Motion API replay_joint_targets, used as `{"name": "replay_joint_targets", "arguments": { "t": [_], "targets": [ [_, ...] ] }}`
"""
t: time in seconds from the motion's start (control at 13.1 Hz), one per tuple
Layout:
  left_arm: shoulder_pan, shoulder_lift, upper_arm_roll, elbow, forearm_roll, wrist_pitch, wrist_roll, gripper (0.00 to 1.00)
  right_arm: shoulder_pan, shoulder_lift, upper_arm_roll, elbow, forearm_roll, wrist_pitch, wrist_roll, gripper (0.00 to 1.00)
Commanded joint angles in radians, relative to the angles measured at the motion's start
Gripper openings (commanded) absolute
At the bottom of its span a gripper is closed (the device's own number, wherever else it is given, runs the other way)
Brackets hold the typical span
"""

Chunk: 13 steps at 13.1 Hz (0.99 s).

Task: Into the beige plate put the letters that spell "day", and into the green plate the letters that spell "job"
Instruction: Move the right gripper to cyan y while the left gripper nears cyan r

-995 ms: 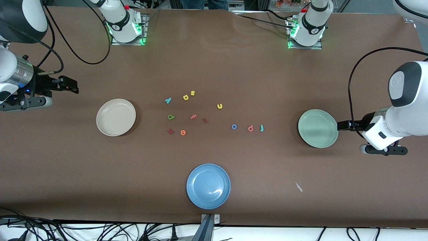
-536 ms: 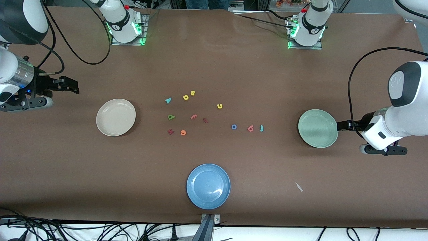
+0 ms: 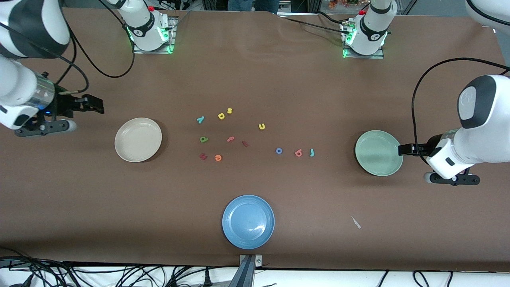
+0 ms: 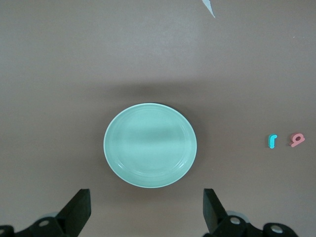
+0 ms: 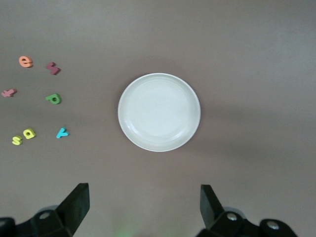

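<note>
The beige plate (image 3: 138, 139) (image 5: 159, 112) and the green plate (image 3: 378, 153) (image 4: 150, 145) lie empty at the two ends of the table. Between them are the teal y (image 3: 200, 119) (image 5: 61, 132), yellow d (image 3: 221, 116) (image 5: 29, 133) and green a (image 3: 203, 139) (image 5: 53, 98). Closer to the green plate sit the blue o (image 3: 279, 150), pinkish b (image 3: 298, 152) (image 4: 297, 140) and teal j (image 3: 312, 152) (image 4: 272, 141). My right gripper (image 3: 97, 107) (image 5: 143, 202) hangs open over bare table beside the beige plate. Open too, my left gripper (image 3: 400, 149) (image 4: 146, 207) is at the green plate's rim.
A blue plate (image 3: 248, 221) lies near the front edge. Other letters mix with the first group: yellow s (image 3: 229, 110), yellow u (image 3: 261, 126), pink f (image 3: 230, 139), orange e (image 3: 218, 158) and two dark red ones (image 3: 203, 156). A white scrap (image 3: 356, 222) lies nearer the camera than the green plate.
My right arm has swung a little toward the beige plate. My left arm has edged slightly toward the green plate. No letter has moved.
</note>
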Motion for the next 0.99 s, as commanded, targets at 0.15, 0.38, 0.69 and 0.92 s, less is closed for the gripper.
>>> {"name": "replay_joint_targets", "arguments": {
  "t": [0.15, 0.38, 0.69, 0.92],
  "targets": [
    [-0.096, 0.067, 0.007, -0.001, -0.084, 0.072, -0.200, 1.00, 0.029, 0.080, 0.074, 0.013, 0.053, 0.043, 0.158, 0.99],
    [-0.154, 0.115, 0.007, -0.022, -0.156, 0.148, -0.329, 1.00, 0.027, 0.087, 0.175, -0.043, 0.044, 0.145, 0.313, 0.99],
    [-0.173, 0.081, 0.001, -0.122, -0.199, 0.184, -0.388, 1.00, 0.027, 0.092, 0.226, -0.169, 0.041, 0.305, 0.368, 0.99],
    [-0.222, 0.108, -0.025, -0.186, -0.196, 0.272, -0.441, 0.99, 0.027, 0.092, 0.284, -0.339, 0.031, 0.541, 0.439, 0.99]
  ]
}}
